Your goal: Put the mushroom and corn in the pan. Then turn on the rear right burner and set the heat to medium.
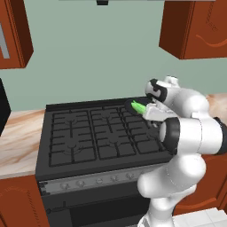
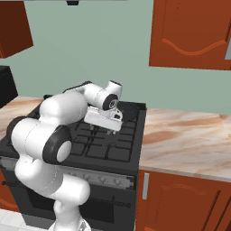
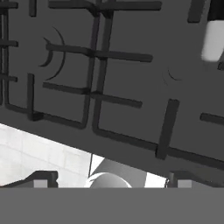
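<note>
The small black pan [image 1: 131, 105] sits on the rear right of the black stove [image 1: 75, 137], over the rear right burner, which it hides. The bright green corn [image 1: 138, 107] lies inside it. No mushroom is in sight; it may be behind my arm. My gripper [image 1: 153, 120] hangs just in front of the pan, above the right-hand grates, with the white hand partly covering the pan's near side. In the hand view my gripper [image 3: 111, 178] is open with nothing between its fingertips [image 3: 43, 176], and the pan's grey handle [image 3: 213, 40] shows at the top right.
A row of grey knobs [image 1: 97, 179] runs along the stove's front panel. Marble counter [image 2: 185, 135] extends to the right of the stove, and more counter [image 1: 17, 137] lies to its left. Wooden cabinets [image 2: 194, 31] hang above. My own arm [image 1: 190, 133] blocks the stove's right front corner.
</note>
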